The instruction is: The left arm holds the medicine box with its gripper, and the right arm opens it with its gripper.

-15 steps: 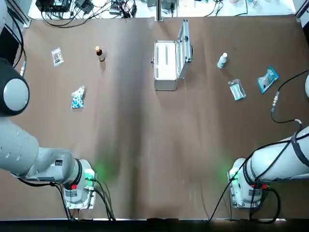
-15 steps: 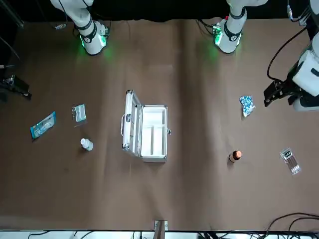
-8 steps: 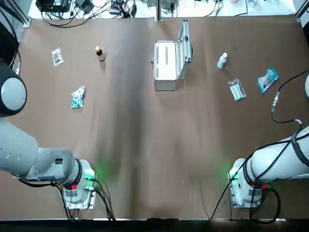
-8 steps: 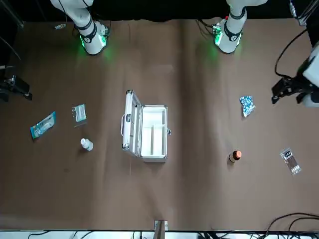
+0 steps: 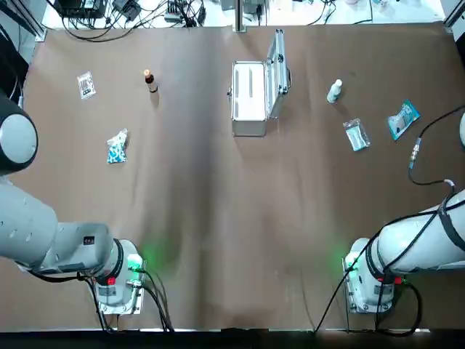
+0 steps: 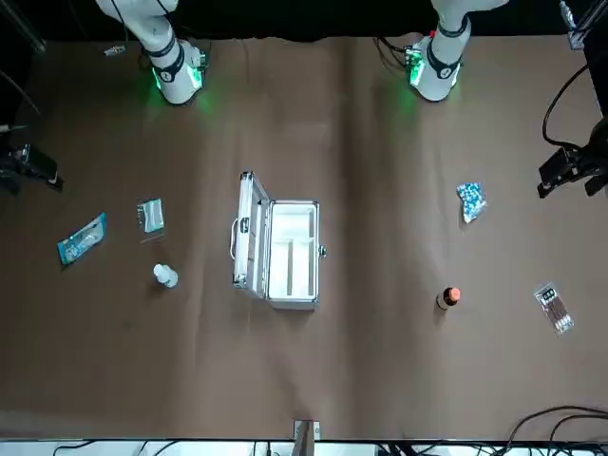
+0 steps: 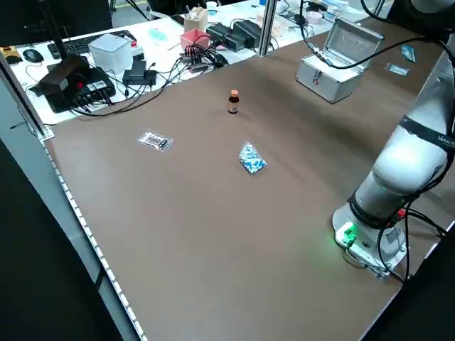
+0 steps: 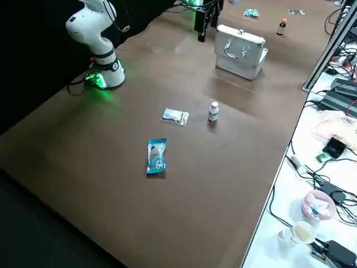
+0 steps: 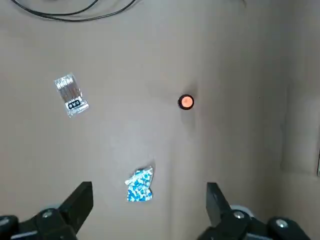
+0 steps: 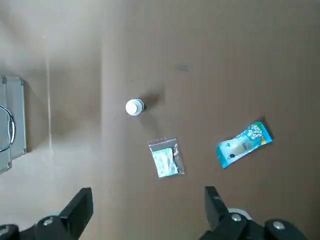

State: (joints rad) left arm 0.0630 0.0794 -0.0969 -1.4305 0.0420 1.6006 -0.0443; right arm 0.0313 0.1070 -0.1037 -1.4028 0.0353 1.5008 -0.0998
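Observation:
The silver medicine box (image 5: 249,99) stands open at the far middle of the table, its lid (image 5: 277,64) upright on the robot's right side. The white inside (image 6: 293,249) faces up in the front view. My left gripper (image 6: 573,172) hangs high at the table's left edge, far from the box. The left wrist view shows it (image 9: 148,202) open and holding nothing. My right gripper (image 6: 27,169) hovers at the right edge, and the right wrist view shows it (image 10: 147,205) open too, with one end of the box (image 10: 10,124) in sight.
On the left half lie a brown bottle (image 5: 150,80), a blue packet (image 5: 117,147) and a clear sachet (image 5: 86,85). A white bottle (image 5: 334,91), a clear bag (image 5: 356,134) and a blue pouch (image 5: 403,118) lie on the right half. Cables run along the far edge.
My left gripper has drifted farther toward the table's left edge, away from the box. The right gripper and the box have stayed put.

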